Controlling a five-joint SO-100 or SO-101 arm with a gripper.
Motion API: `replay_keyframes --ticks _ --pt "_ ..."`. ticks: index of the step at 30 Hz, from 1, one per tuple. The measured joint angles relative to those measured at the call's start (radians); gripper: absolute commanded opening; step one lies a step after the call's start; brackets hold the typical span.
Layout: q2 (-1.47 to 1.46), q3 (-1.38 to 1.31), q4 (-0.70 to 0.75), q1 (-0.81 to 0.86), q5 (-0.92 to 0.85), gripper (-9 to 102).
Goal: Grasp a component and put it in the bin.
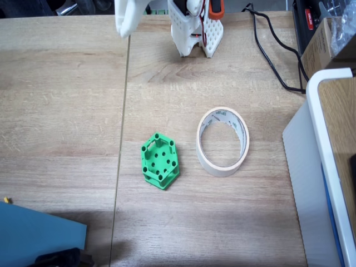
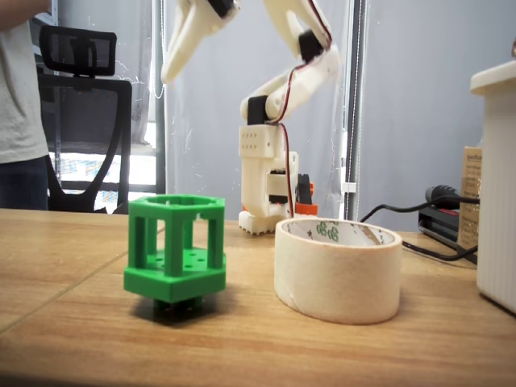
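The green hexagonal component [image 1: 160,161] is sitting beside the masking tape roll [image 1: 223,141]; the raised pincer's opening is unclear.

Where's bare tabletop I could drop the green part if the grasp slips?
Bare wood lies left of the green hexagonal part and between the arm base and the tape roll. The right is crowded: white-edged box, black cable.
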Motion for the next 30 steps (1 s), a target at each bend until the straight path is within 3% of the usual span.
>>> replay_keyframes --ticks 7,20,30 --pt "-0.224 -0.141 0.000 -0.067 0.017 0" --pt "-0.411 -0.287 0.000 -0.227 0.423 0" --pt "-0.617 -0.287 0.000 -0.351 0.520 2"
